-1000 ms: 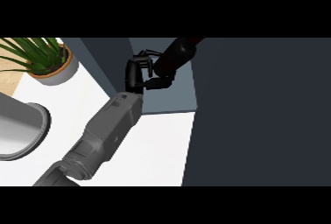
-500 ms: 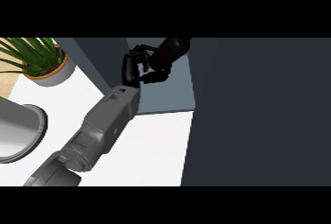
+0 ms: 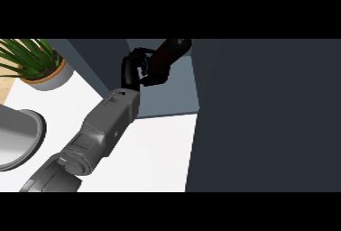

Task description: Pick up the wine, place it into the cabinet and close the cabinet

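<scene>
Fingers of the left hand are curled round a dark wine bottle, with the black thumb side closed against its lower part; how each finger lies on the glass cannot be told, since hand and bottle are both very dark; the bottle is tilted, its upper end leaning up and to the right, and it hangs above the grey-blue floor of the cabinet, not touching that floor as far as can be seen; whether the bottle's top touches the back of the cabinet cannot be told; the grey forearm runs from the lower left corner up across the white counter to the cabinet's front edge, where the hand begins; a wide dark panel fills the right side, just beside the cabinet floor, and whether it is the cabinet's door or its side cannot be told; a potted plant with long green leaves stands on the counter at the upper left, well apart from the hand; a grey round pot sits at the left edge, partly cut off, near the forearm's elbow end
</scene>
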